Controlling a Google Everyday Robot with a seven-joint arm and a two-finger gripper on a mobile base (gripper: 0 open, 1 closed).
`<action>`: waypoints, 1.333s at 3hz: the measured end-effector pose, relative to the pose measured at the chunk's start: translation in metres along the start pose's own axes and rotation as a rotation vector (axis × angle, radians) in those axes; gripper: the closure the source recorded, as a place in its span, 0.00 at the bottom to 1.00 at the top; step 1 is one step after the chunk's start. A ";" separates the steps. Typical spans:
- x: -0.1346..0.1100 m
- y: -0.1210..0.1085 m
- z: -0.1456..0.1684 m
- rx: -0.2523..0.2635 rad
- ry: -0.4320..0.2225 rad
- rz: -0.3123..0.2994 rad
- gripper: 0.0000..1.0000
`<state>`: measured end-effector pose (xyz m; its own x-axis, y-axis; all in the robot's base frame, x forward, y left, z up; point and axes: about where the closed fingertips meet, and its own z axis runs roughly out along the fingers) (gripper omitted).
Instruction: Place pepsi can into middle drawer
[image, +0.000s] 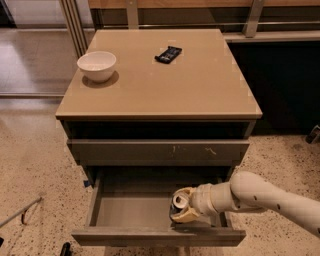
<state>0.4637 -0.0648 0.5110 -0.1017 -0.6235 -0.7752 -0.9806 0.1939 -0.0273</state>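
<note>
The middle drawer (130, 210) is pulled open below the cabinet, with a smooth grey inside and a plain front. The pepsi can (178, 205), dark blue with a silver top, stands low inside the drawer near its front right. My gripper (184, 205) reaches in from the right on a white arm and is shut on the can, cream fingers above and below it. The can's base is hidden behind the drawer front, so I cannot tell whether it touches the drawer floor.
The closed drawer front with white scuff marks (159, 151) is just above the open drawer. On the cabinet top (200, 85) stand a white bowl (97, 65) at the left and a flat black wrapped bar (168, 53) at the back.
</note>
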 end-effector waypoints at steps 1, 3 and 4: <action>-0.004 0.000 -0.004 0.001 0.005 -0.004 1.00; 0.009 -0.008 0.025 0.017 0.022 -0.065 1.00; 0.019 -0.020 0.045 0.032 0.017 -0.099 1.00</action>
<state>0.4886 -0.0465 0.4687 -0.0073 -0.6534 -0.7570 -0.9802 0.1545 -0.1240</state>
